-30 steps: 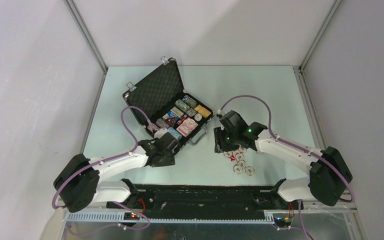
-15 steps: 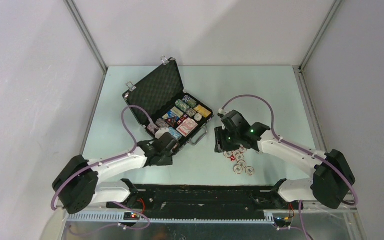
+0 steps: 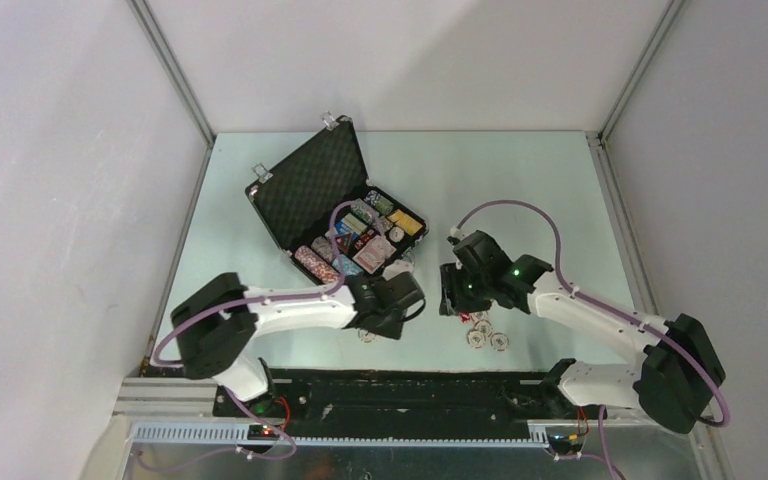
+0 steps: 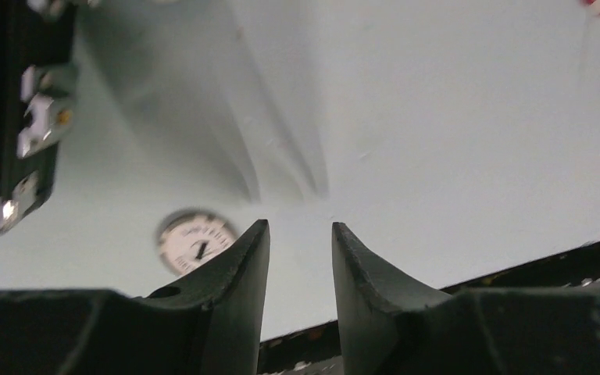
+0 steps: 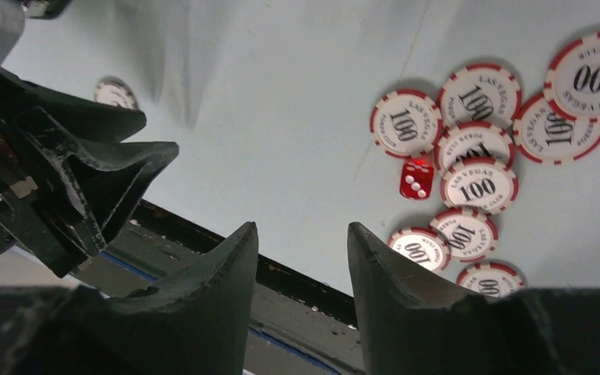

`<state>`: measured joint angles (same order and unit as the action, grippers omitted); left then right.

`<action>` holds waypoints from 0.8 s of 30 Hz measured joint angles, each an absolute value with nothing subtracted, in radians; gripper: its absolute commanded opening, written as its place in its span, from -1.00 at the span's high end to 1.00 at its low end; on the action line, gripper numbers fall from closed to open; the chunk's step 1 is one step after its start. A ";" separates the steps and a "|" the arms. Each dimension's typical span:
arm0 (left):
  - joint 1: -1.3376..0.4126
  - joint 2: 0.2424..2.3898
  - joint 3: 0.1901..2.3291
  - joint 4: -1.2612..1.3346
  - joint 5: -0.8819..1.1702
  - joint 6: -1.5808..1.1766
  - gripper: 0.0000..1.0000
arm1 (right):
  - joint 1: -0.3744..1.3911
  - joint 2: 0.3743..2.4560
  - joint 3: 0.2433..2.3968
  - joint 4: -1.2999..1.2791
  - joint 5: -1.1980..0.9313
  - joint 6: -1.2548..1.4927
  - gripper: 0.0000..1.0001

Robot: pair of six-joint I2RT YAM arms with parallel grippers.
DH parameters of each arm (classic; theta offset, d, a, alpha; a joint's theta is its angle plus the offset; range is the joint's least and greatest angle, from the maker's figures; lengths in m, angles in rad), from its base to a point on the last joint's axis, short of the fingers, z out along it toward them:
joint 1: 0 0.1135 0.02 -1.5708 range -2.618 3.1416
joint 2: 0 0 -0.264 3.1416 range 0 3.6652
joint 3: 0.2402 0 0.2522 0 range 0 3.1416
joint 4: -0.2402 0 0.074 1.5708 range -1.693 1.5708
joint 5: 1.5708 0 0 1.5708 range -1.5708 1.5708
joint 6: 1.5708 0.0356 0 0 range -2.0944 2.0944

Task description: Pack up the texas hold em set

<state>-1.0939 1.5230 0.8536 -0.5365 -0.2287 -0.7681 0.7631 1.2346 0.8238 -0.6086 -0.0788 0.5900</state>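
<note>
The black case [image 3: 392,262] lies open on the table, its foam-lined lid [image 3: 305,185] tipped back, with multicoloured chips and cards in the tray. Several red-and-white "100" chips [image 5: 478,187] and a small red die [image 5: 416,179] lie loose on the table; they also show in the top view [image 3: 482,327]. A lone white chip [image 4: 197,241] lies by my left gripper, and shows from above too [image 3: 367,335]. My left gripper [image 4: 299,226] is open and empty, low over the table in front of the case. My right gripper [image 5: 301,228] is open and empty, just left of the loose chips.
The case's corner and latch [image 4: 23,133] sit close at the left of the left wrist view. My left gripper [image 5: 70,180] shows close by in the right wrist view. The black base rail [image 3: 410,385] runs along the table's near edge.
My left arm has swung right, from the case's near-left corner to in front of the case, close to the right gripper. My right gripper has shifted slightly right and nearer.
</note>
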 measured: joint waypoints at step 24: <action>-1.096 1.371 0.731 -0.663 -0.293 -0.820 -0.47 | 0.734 1.132 0.731 -0.617 -0.087 0.622 -0.03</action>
